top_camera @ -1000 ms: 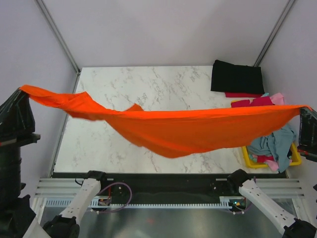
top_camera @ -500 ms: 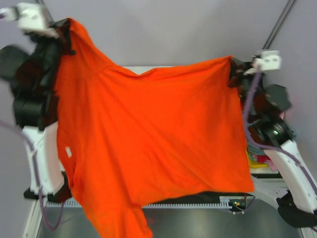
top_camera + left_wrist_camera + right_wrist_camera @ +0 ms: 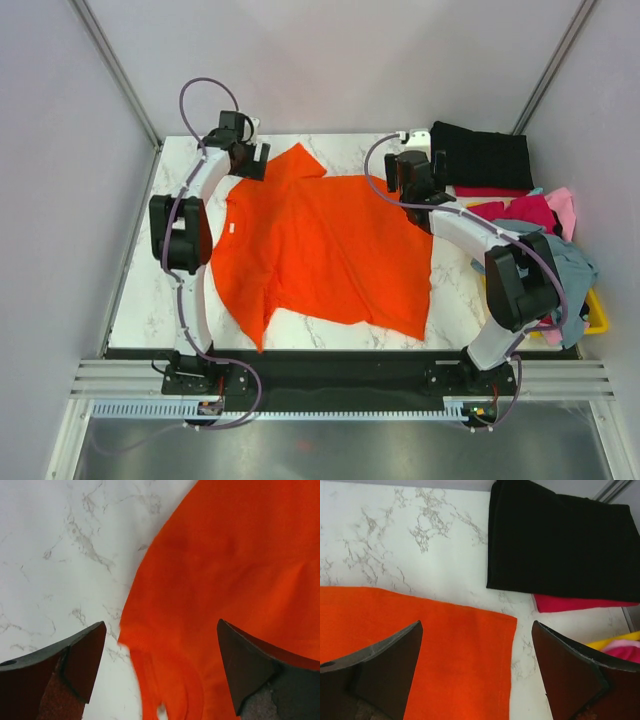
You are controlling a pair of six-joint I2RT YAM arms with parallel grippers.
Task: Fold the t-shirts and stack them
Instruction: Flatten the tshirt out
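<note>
Evidently the orange t-shirt (image 3: pixel 320 250) lies spread flat on the marble table (image 3: pixel 150 290), so laying out looks finished and folding not yet begun. From above, the left gripper (image 3: pixel 248 158) sits by the shirt's far left edge and the right gripper (image 3: pixel 408 172) by its far right corner. The folded black t-shirt (image 3: pixel 480 155) lies just right of the right gripper, while the yellow bin (image 3: pixel 597 320) and its pile of loose shirts (image 3: pixel 555 275) sit well behind it, towards the bases.

In the left wrist view the jaws stand apart and empty. The orange edge runs beneath and between them, with bare marble to their left.

In the right wrist view the jaws are likewise spread and empty. The shirt's corner lies just below them, and the black t-shirt sits ahead and to the right, over a red shirt (image 3: pixel 580 603).

Next, I judge, each gripper must pinch an edge and carry it across. There is open room on the left, but less near the black stack.
</note>
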